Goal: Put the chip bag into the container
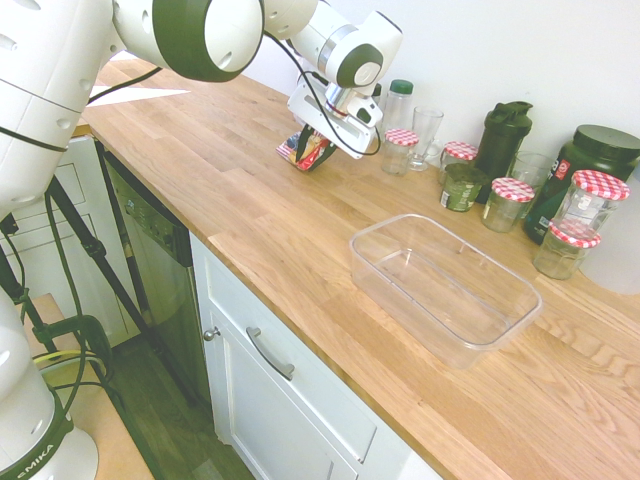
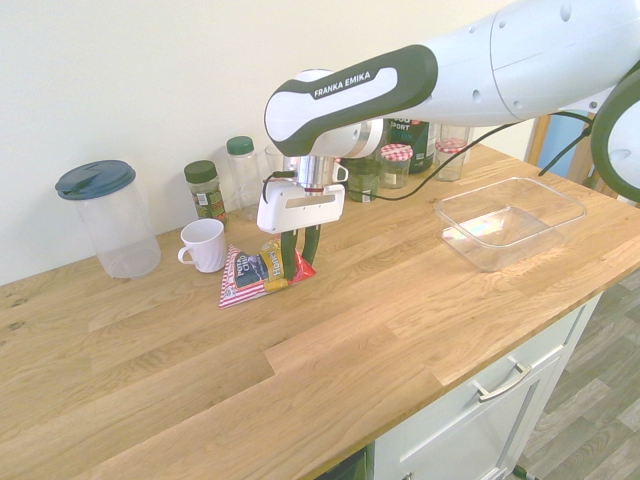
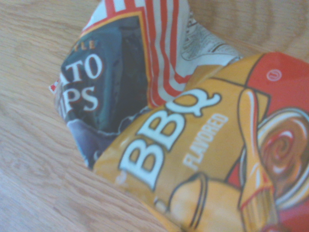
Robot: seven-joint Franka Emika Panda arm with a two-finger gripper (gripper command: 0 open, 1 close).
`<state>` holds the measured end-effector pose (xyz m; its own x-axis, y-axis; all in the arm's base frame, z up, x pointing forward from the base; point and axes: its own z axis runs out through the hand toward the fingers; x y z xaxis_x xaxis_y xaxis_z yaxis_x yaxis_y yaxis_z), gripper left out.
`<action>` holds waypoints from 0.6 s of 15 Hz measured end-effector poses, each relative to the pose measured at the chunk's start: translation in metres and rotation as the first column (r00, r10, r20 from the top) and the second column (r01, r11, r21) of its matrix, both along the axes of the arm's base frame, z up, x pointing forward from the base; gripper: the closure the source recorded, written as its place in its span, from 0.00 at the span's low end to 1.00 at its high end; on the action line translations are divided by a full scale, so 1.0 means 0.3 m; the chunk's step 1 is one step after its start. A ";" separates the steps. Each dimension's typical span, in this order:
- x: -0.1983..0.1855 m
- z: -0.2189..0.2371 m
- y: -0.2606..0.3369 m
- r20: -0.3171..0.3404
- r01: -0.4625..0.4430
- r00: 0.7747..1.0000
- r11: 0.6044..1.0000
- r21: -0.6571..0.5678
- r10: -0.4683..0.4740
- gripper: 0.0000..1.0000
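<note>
While the gripper points steeply down at the chip bag, its 2 dark fingers straddle the bag's right end, 1 on each side of the foil, narrowly apart; cannot tell from either exterior view whether they are already pinching it; bag lies on the wooden counter, crumpled, that end bunched up between the fingers, rest flat toward the white mug just beside it; wrist view shows the foil close up, "BBQ FLAVORED" on a yellow patch, red-and-white stripes, a dark panel with white letters, wood grain around it; first exterior view has the bag half hidden under the hand, near the back of the counter; container sits well apart from the bag, nearer the counter's front edge, clear, shallow, upright, nothing in it; same tub sits at the right end of the counter in the second exterior view; behind the bag along the wall: a clear pitcher with a dark blue lid, 2 bottles with green caps; past the container a cluster of glass jars with red-checked lids, a dark shaker bottle and an empty drinking glass; white cabinet drawer with a metal handle below the counter.
</note>
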<state>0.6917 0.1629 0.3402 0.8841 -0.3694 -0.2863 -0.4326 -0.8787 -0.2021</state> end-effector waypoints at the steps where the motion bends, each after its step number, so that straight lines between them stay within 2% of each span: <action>1: 0.001 -0.008 0.001 -0.001 0.000 1.000 1.000 0.000 0.000 1.00; 9: 0.004 0.005 -0.010 0.006 0.005 1.000 1.000 -0.004 -0.005 1.00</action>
<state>0.6928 0.1600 0.3416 0.8839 -0.3751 -0.2792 -0.4358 -0.8773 -0.2011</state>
